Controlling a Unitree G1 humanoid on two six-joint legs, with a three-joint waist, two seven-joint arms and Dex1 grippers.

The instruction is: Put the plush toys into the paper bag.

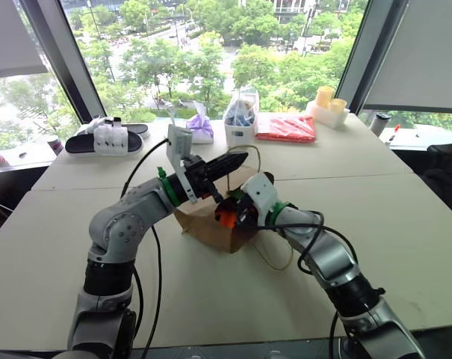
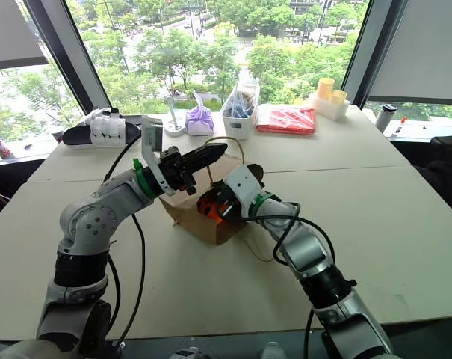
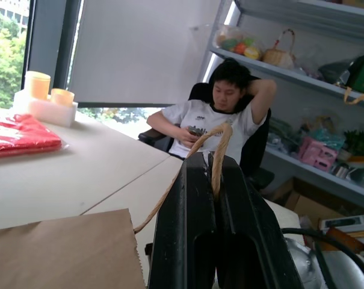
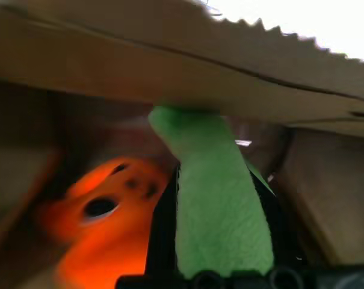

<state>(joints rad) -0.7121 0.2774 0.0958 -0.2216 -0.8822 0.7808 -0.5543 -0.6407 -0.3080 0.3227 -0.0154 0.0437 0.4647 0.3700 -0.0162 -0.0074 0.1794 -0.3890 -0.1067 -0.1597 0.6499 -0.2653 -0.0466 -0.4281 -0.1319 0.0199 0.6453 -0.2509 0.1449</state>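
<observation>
The paper bag [image 1: 211, 224] lies mouth open, its cord pinched by the left gripper [image 1: 239, 159]; the orange toy [image 4: 100, 223] is inside, and the right gripper [image 4: 221, 180], clamped on the green toy [image 4: 215, 211], is at the mouth.

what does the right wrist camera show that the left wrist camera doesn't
Right wrist view: the green plush toy clamped between the right gripper's fingers, and the orange plush toy beside it, under the bag's serrated edge. Left wrist view: the left gripper shut on the cord handle, a seated person, shelves, a red packet. Both: the brown paper bag.
</observation>
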